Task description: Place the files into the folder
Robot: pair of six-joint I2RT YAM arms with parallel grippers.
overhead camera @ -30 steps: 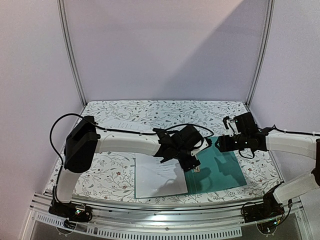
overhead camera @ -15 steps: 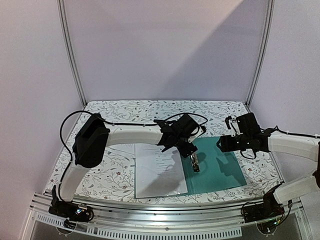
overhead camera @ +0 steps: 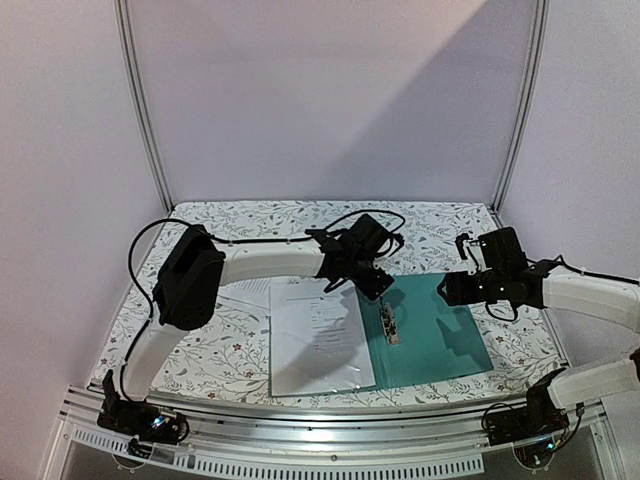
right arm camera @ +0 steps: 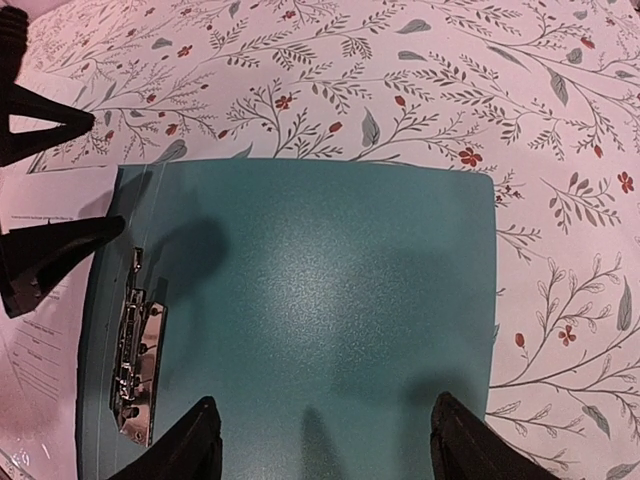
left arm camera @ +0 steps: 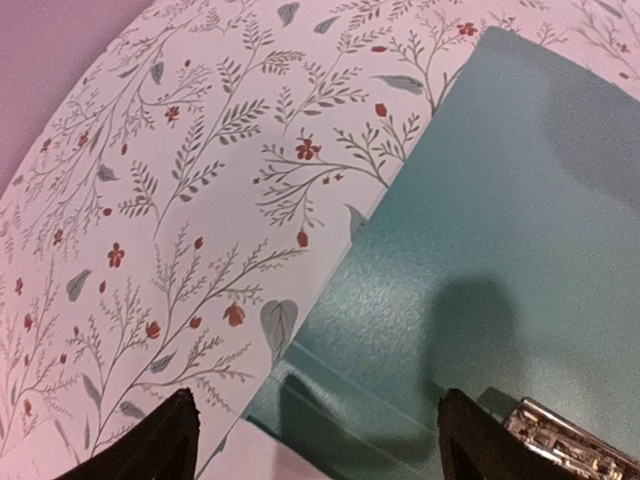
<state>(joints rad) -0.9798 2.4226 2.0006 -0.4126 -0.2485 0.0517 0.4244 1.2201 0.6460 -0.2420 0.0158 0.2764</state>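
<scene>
Floral table (overhead camera: 450, 225): one folder (overhead camera: 440, 335), one clip (overhead camera: 389, 323), files (overhead camera: 320, 345); left gripper (left arm camera: 320, 440), right gripper (right arm camera: 322, 425) spread.

Pale lilac walls (overhead camera: 330, 90), floral tablecloth (overhead camera: 300, 222)

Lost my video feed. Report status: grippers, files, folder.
Open, empty: left gripper, right gripper, above folder. Paper lies on its left cover, unclipped. Nothing in the way.

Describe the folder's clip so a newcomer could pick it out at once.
On the floral tablecloth lies an open teal folder, near the front edge. Along its spine, between the bare teal half and the white printed sheet, sits a narrow silver metal clip, the only metal piece on the folder.
</scene>
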